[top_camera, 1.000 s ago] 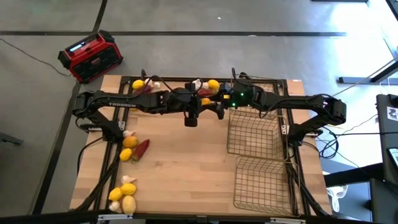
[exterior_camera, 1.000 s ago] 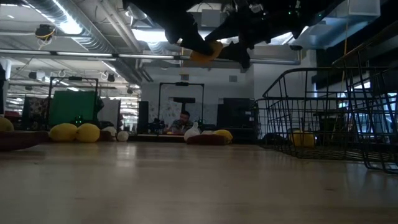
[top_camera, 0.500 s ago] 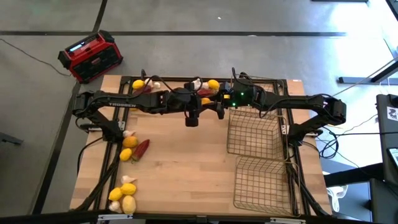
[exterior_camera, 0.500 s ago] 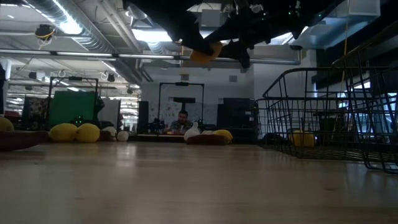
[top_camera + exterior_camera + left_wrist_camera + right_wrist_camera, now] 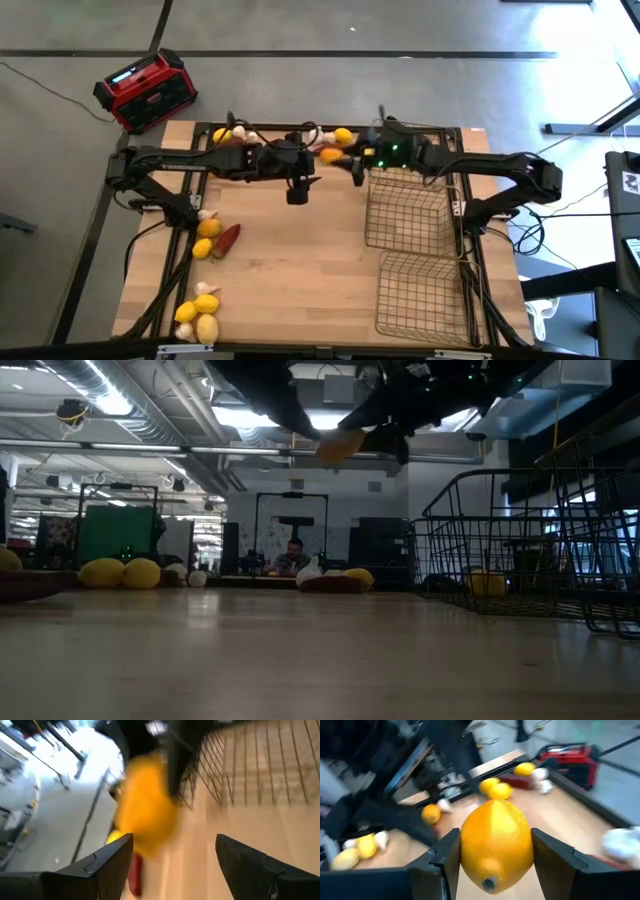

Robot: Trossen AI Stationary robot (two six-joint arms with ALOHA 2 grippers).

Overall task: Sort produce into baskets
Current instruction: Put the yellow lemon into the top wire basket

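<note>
A: Right gripper (image 5: 492,865)?
B: Clamped on a lemon (image 5: 495,845), fingers pressing both its sides. Held up in the air above the far middle of the bench (image 5: 300,270), just beside the far basket (image 5: 408,205).

A: Left gripper (image 5: 172,857)?
B: Fingers spread wide, nothing between them. Hovering near the bench's far middle, pointed toward the lemon, apart from it.

A: Baskets?
B: Two, bronze wire. Lined up along the right side, the near basket (image 5: 425,292) closest to the front edge. One yellow item inside a basket in the low view; which basket, cannot tell.

A: Rest of the produce?
B: Loose on the bench. Lemons, garlic and a chili (image 5: 229,238) clustered at the left edge; more lemons and garlic (image 5: 206,304) at the near left corner; a mixed row along the far edge.

A: Off the bench?
B: Red radio (image 5: 146,90) on the floor beyond the far left corner.
</note>
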